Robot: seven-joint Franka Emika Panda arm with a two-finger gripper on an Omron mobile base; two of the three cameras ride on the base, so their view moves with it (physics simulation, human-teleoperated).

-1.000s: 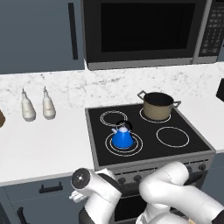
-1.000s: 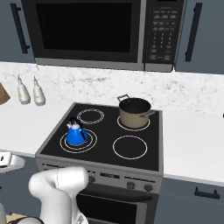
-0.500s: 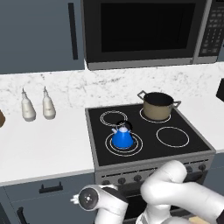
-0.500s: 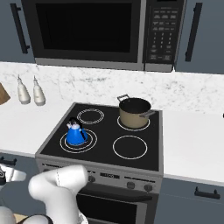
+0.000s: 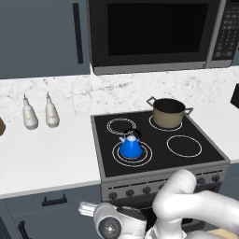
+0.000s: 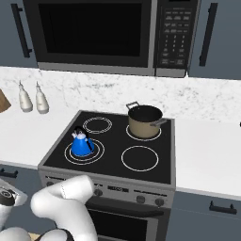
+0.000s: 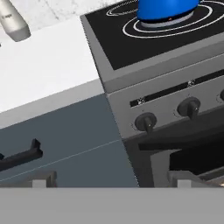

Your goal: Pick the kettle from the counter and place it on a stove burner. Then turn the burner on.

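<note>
White counter (image 5: 46,158) carried two pale bottles (image 5: 38,112) side by side near the backsplash. Black glass cooktop (image 5: 158,156), set into the counter, bore the blue kettle (image 5: 130,145) upright on the largest double-ring stove burner (image 5: 145,156), and a tan pot (image 5: 168,112) on the rear right ring.

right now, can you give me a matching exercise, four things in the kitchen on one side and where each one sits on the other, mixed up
Things:
1. small bright blue cone-shaped kettle
2. tan pot with two grey handles
3. two white bottles
4. black microwave

Places:
A. on the white counter, left of the cooktop
B. on the front left burner, the largest double ring
C. above the cooktop
D. on the back right burner

Pairs: 1-B, 2-D, 3-A, 4-C
</note>
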